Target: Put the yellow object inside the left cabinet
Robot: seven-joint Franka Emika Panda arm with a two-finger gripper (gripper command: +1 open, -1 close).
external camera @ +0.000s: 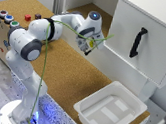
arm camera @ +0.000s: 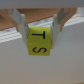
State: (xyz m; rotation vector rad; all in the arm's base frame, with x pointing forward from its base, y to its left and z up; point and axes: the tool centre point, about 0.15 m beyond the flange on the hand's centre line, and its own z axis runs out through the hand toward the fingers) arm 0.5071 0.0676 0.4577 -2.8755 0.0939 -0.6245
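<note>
While claw (arm camera: 40, 31) pinches yellow object (arm camera: 38, 42), cork surface (external camera: 66, 74) spans bench beside white tray (external camera: 110, 111).

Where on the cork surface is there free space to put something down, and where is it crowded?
Free: the wide cork strip between the arm's base and the white tray, and the open left cabinet's floor behind the arm. Crowded: around the gripper, shut on the yellow object, close to the white door; also the button box corner.
</note>
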